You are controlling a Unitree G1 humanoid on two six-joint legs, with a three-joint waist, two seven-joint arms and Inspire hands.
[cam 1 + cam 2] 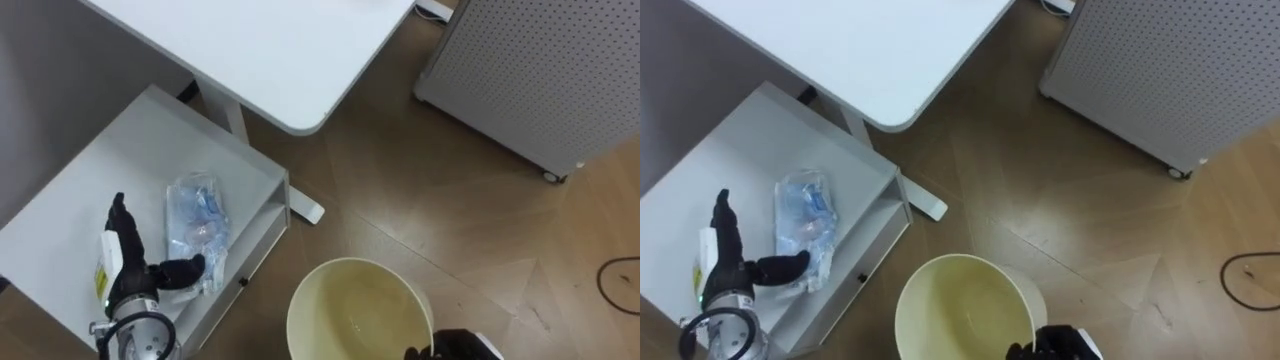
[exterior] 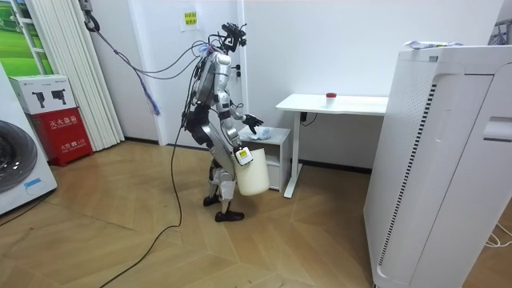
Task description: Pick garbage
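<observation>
Closing on the garbage, I'd go gently. The crumpled clear plastic wrapper with blue print [image 1: 197,228] lies on the low white surface [image 1: 100,170] at the lower left of the frame. My left robot hand [image 1: 128,262] hovers just beside it, fingers straight, holding nothing. Its thumb is spread towards the wrapper's lower edge, and I cannot tell whether it touches. I judge the film will slide and crumple, so I'd bring the fingers over its middle and pinch against the thumb rather than sweep it sideways off the surface's edge. My right robot hand [image 1: 455,347] grips the rim of the cream round plastic bucket [image 1: 330,272] at bottom centre, which stands near enough for the drop.
</observation>
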